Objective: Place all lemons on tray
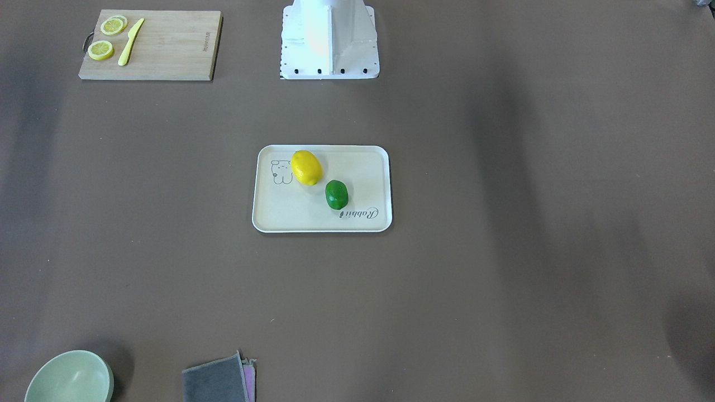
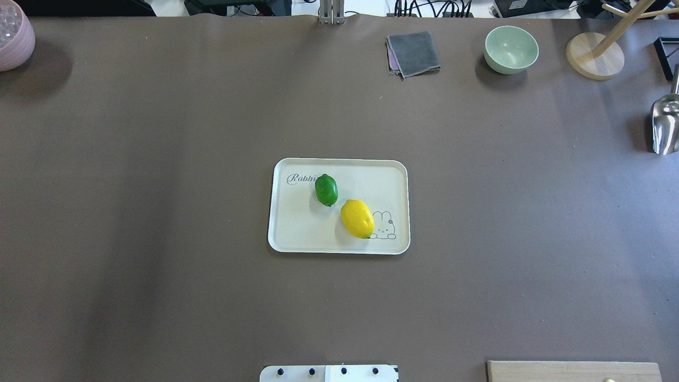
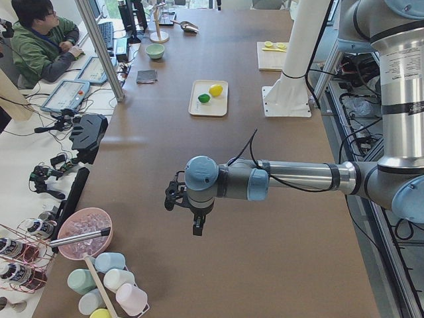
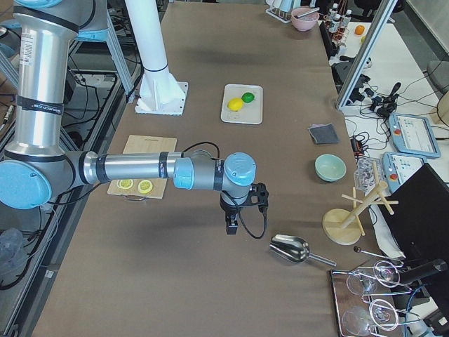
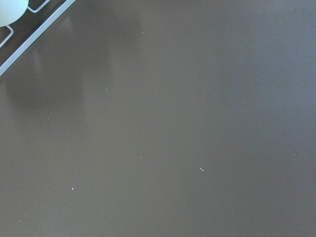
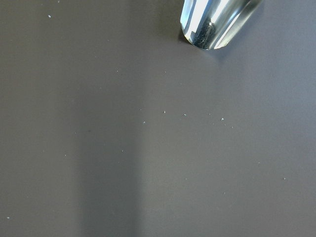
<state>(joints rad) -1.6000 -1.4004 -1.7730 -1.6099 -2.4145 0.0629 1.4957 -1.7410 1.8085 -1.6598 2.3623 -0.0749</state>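
Now, at the far left of the overhead view a pink bowl [image 2: 13,37] sits on the corner of the brown worktop [image 2: 159,212]; the left pincer [image 3: 197,228] shows only in the exterior left view, hanging fingers-down above the bare worktop at that same end, well apart from the fruit, and I cannot tell whether its fingers are apart or together; in the middle lies the tray [image 2: 302,223], flat on the worktop, with both fruits on it; the green lemon [image 2: 326,189] rests on the left part, covering the end of the "Rabbit" script; the yellow lemon [image 2: 357,218] lies just beside it to the right, its edge against the rabbit drawing; further right, along the far edge, come a folded grey cloth [image 2: 414,53], a pale green bowl [image 2: 511,49] and a wooden stand [image 2: 594,55]; a metal scoop [image 2: 666,124] lies at the right edge; the right pincer [image 4: 231,226], seen only from the exterior right view, hangs pointing down near that scoop, and its state cannot be told; a wooden cutting board [image 1: 167,47] holds lemon slices [image 1: 113,25] and a yellow knife [image 1: 130,42]
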